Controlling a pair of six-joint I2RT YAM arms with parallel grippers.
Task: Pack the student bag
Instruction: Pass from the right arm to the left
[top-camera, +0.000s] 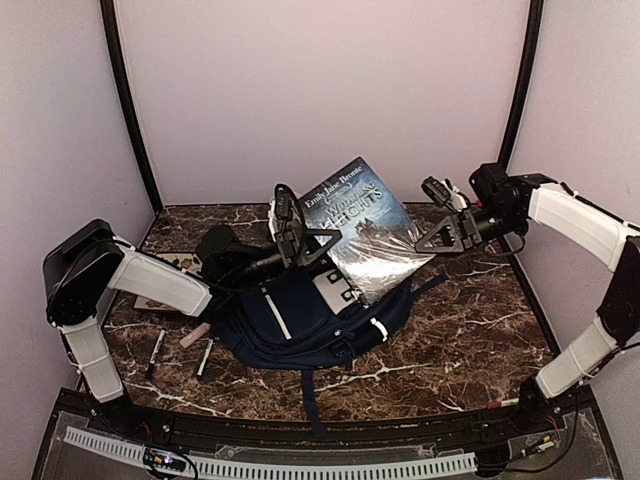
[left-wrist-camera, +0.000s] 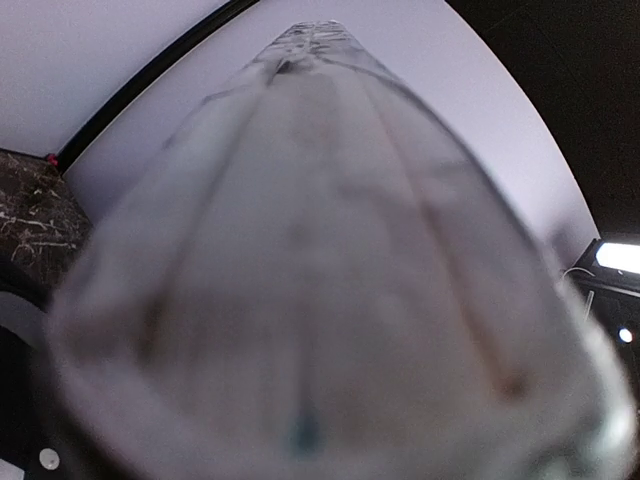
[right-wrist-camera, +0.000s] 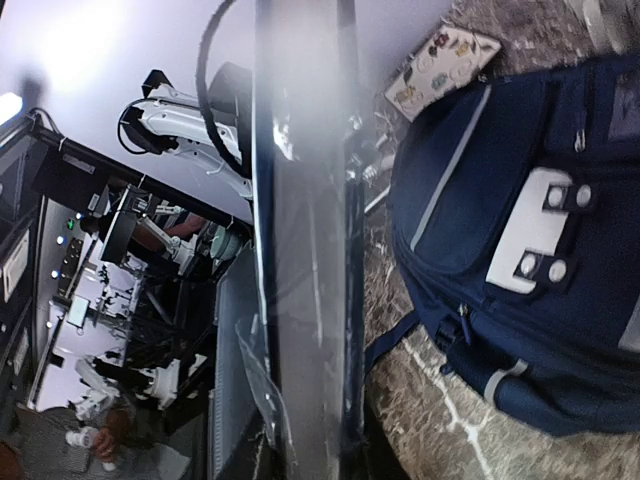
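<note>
1. Where things are: the student bag (top-camera: 300, 325) lies slumped on the table (top-camera: 470, 330), centre of the top view. A plastic-wrapped Wuthering Heights paperback (top-camera: 362, 228) hangs tilted over its upper right part. Can't tell whether the book's lower corner touches the fabric.
2. The left jaws sit at the book's left edge and the right jaws at its right edge, and both look clenched on it. Caveat: the wrist views only show the book running straight out from the lens, no fingertips, so that's my read and not a clean sighting.
3. Biggest worry imo is that shiny, loose wrap. Slick film under two edge pinches could let the book slide or swing, and it would land on the bag rather than in it.
4. Next worry: two arms on one stiff book. If they move out of step, it gets twisted or yanked out of one side.
5. I can't spot an open zip from any view. The bag is floppy, so the book's corner might just squash the fabric or snag on the white buckle patch (right-wrist-camera: 530, 235).
6. Containers: the bag is the only one, and its contents are hidden. Two black markers (top-camera: 156, 350), a pinkish stick (top-camera: 194, 335) and a patterned flat case (right-wrist-camera: 440, 62) lie outside it on the table, left of the bag in the top view.
</note>
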